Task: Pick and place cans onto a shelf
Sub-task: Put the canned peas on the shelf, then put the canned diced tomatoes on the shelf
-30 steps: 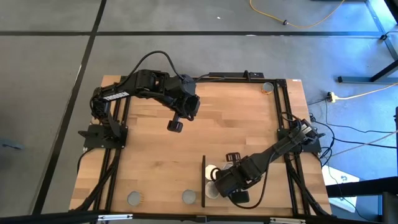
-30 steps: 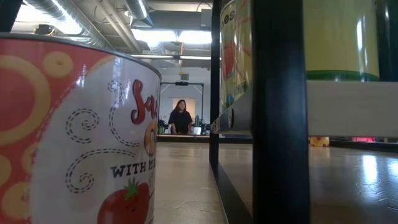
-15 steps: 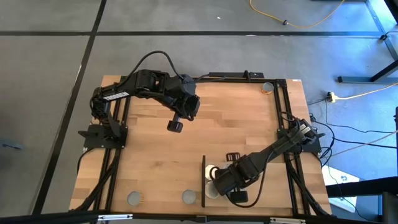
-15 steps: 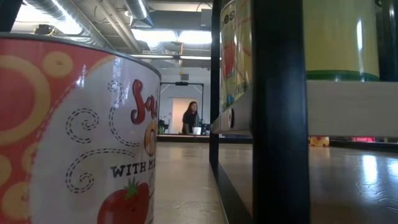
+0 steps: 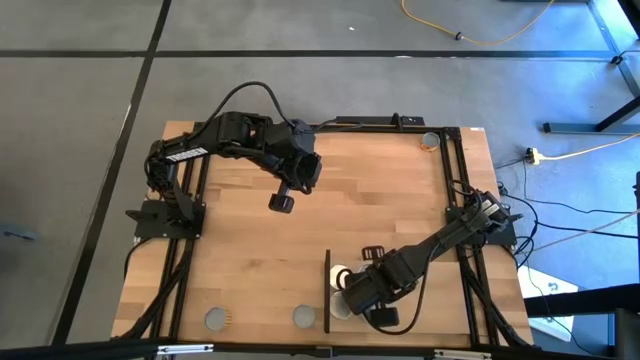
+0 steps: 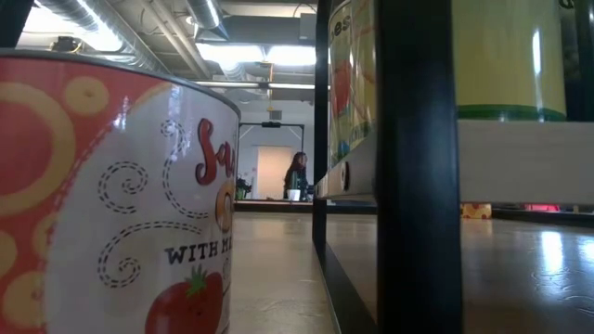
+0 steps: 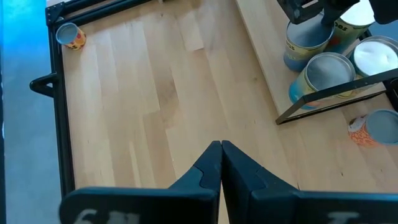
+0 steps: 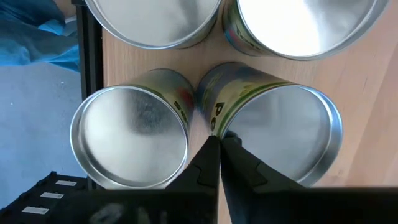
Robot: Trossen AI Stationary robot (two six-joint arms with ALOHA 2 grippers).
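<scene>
Several cans stand upright close together on the light-wood shelf (image 7: 261, 56), beside its black upright edge (image 5: 328, 290). My right gripper (image 8: 219, 144) points down over them, near the table's front edge (image 5: 358, 293), shut on the rim of one grey-topped can (image 8: 280, 137). A second grey-topped can (image 8: 130, 137) stands right beside it. My left gripper (image 5: 281, 203) hangs shut and empty above the table's middle. My right gripper pinches the can's rim (image 8: 219, 132) on the side that faces the neighbouring can. One finger (image 8: 208, 155) stands outside the wall and the other (image 8: 233, 155) over the recessed top. The fingers come from above, pointing down. The can stands upright on the shelf.
Two loose cans (image 5: 216, 319) (image 5: 304, 317) stand by the table's front edge, left of the shelf; the red one fills the low view's left (image 6: 111, 204). An orange can (image 5: 430, 141) stands in the far right corner. Bare wood lies across the table's middle (image 5: 380, 200).
A person far off in the room behind the table has walked toward the right. Both arms and the cans keep still.
</scene>
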